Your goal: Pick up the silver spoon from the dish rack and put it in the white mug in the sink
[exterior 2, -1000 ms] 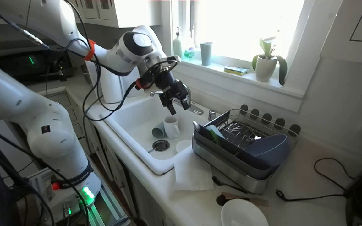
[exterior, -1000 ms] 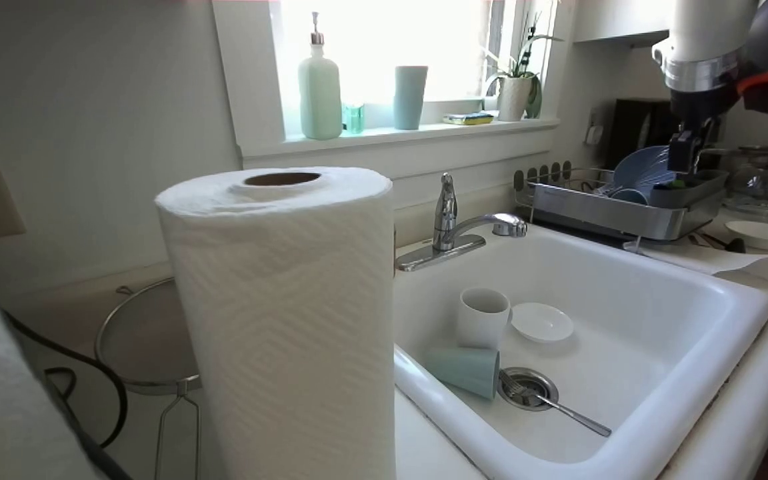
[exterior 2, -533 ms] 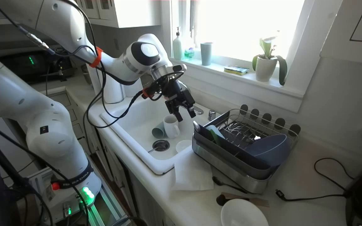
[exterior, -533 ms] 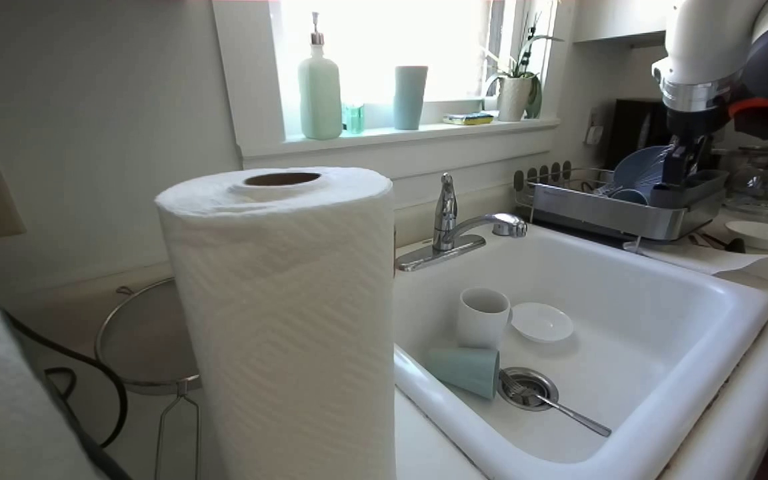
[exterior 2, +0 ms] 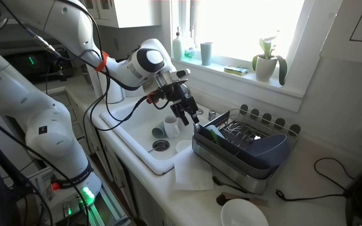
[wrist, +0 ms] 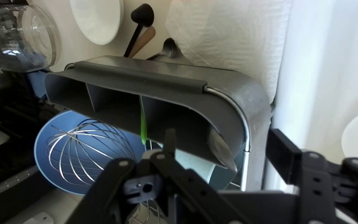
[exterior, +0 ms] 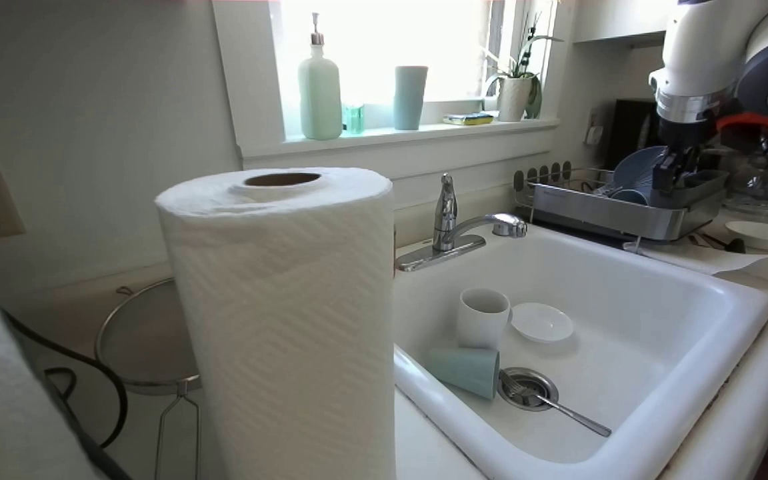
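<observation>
The silver spoon stands in the end compartment of the caddy on the dish rack, leaning on the caddy wall. Its tip also shows in an exterior view. My gripper is open and empty, fingers either side of the spoon in the wrist view, not closed on it. In an exterior view the gripper is at the rack's sink-side corner, just above the spoon tip. The white mug stands upright in the sink; it also shows in an exterior view.
A pale blue-green cup lies beside the mug. A white dish and a fork lie in the sink. The faucet stands behind. The rack holds a blue bowl, a whisk and a green-handled item.
My gripper has moved away from above the sink toward the dish rack and lower, to the rack's sink-side corner. Its fingers have stayed open. The mug and the other things have not moved.
</observation>
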{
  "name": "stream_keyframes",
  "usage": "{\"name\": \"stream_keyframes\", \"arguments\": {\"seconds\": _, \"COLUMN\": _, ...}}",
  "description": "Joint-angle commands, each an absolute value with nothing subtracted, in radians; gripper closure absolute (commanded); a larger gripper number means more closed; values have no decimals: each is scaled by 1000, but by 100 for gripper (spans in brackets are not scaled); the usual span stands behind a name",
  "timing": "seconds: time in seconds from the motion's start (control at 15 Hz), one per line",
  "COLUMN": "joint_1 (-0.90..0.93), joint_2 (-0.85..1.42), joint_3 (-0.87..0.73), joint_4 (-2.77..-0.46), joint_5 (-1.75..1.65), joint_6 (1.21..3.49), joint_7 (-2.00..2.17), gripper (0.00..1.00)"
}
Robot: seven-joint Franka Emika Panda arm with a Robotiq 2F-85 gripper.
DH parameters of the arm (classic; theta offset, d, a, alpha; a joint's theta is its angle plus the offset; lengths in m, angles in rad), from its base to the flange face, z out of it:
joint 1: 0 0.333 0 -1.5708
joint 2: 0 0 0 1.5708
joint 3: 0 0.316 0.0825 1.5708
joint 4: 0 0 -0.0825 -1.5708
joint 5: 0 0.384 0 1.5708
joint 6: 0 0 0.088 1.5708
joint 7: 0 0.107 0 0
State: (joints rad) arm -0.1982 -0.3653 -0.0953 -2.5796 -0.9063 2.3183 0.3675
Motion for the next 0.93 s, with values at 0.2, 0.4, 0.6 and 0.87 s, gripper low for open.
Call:
{"name": "stream_keyframes", "arguments": {"seconds": 0.2, "joint_1": -220, "joint_2": -324, "joint_3": -96, "joint_4": -2570, "joint_5": -993, "joint_6": 2374, "joint_7": 459, "gripper": 41}}
{"name": "stream_keyframes", "arguments": {"seconds": 0.4, "joint_1": -217, "joint_2": -320, "joint_3": -99, "joint_4": -2567, "joint_5": -1010, "joint_6": 2382, "joint_7": 477, "gripper": 45}}
{"name": "stream_keyframes", "arguments": {"seconds": 0.6, "joint_1": -216, "joint_2": -317, "joint_3": -97, "joint_4": -2563, "joint_5": -1028, "joint_6": 2389, "joint_7": 488, "gripper": 50}}
{"name": "stream_keyframes", "arguments": {"seconds": 0.87, "joint_1": -215, "joint_2": -314, "joint_3": -99, "joint_4": -2559, "joint_5": -1053, "joint_6": 2391, "joint_7": 508, "gripper": 58}}
